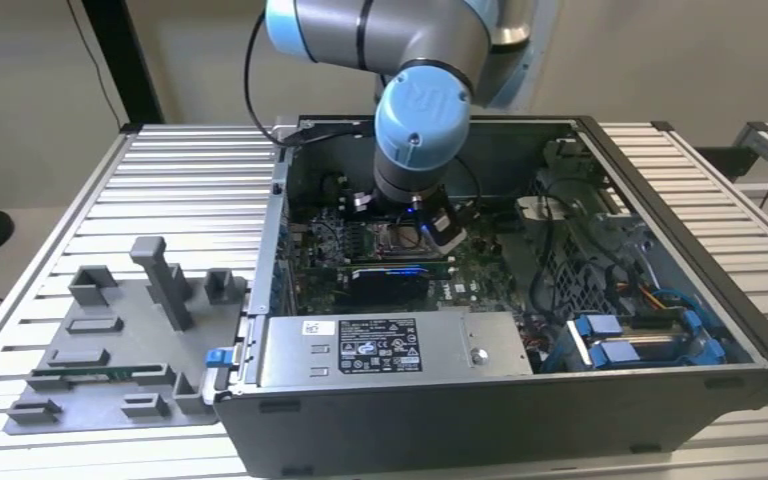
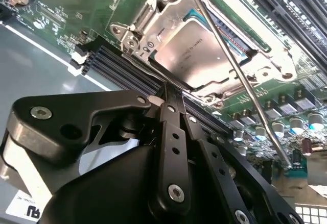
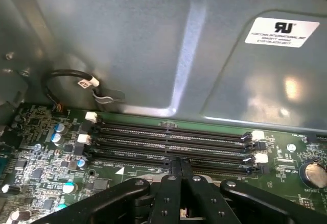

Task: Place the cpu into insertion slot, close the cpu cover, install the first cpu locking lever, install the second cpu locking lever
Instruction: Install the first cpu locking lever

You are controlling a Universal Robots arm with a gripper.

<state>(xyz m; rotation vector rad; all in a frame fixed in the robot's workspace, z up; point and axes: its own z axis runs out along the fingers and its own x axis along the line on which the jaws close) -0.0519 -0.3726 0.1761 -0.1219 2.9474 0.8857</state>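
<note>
Silvery-tan cpu point(image 2: 191, 48) seated in the insertion slot point(image 2: 255, 55), cpu cover point(image 2: 153, 17) down around it.
Thin, stiff, light and fragile, I judge; I'd touch only edges. My gripper point(image 2: 166, 89) fingers are pressed together at the cover's near edge, pinching nothing. One locking lever point(image 2: 240, 76) lies across the chip; its hook end is hard to make out.

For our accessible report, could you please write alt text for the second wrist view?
The shut black gripper sits at the edge of the silvery cpu cover, closed over the cpu on the green circuit board; a thin metal lever crosses the socket.
</note>
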